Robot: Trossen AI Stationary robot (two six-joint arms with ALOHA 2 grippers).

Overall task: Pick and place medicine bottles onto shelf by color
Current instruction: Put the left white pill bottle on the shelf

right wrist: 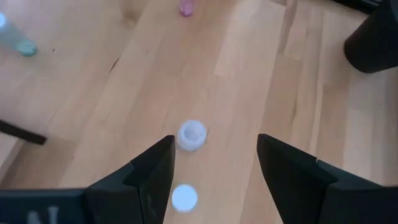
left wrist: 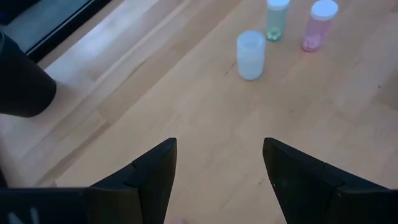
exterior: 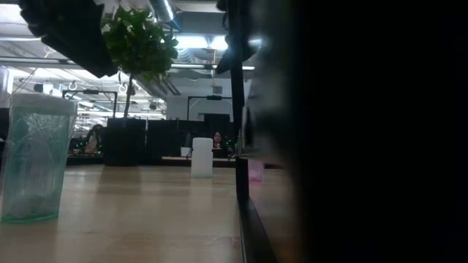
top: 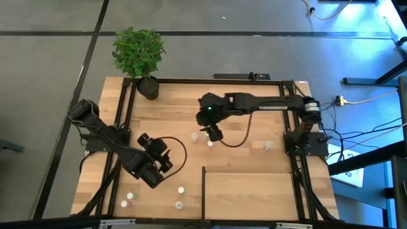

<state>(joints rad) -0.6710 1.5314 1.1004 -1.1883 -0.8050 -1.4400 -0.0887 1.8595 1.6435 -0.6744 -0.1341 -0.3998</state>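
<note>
Both arms fill the middle of the high view. Our left gripper (top: 156, 166) hangs at lower left with jaws spread and empty, several medicine bottles (top: 180, 189) dotted below it along the bottom edge. Our right gripper (top: 214, 133) sits at centre, also parted and empty, over two bottles (top: 194, 137). Pale, the shelf (top: 251, 194) lies at lower right.

At table height, we see a greenish bottle (exterior: 31, 157) looming at far left, a white one (exterior: 202, 157) and a pinkish one (exterior: 255, 170) near centre.

From the left wrist, three bottles (left wrist: 251, 55) stand at the top, well beyond our fingers (left wrist: 155, 171).

From the right wrist, an open white bottle (right wrist: 191, 135) stands between our fingers (right wrist: 155, 168). We judge a straight descent, centred on it, then a gentle close is best, so it does not topple.
</note>
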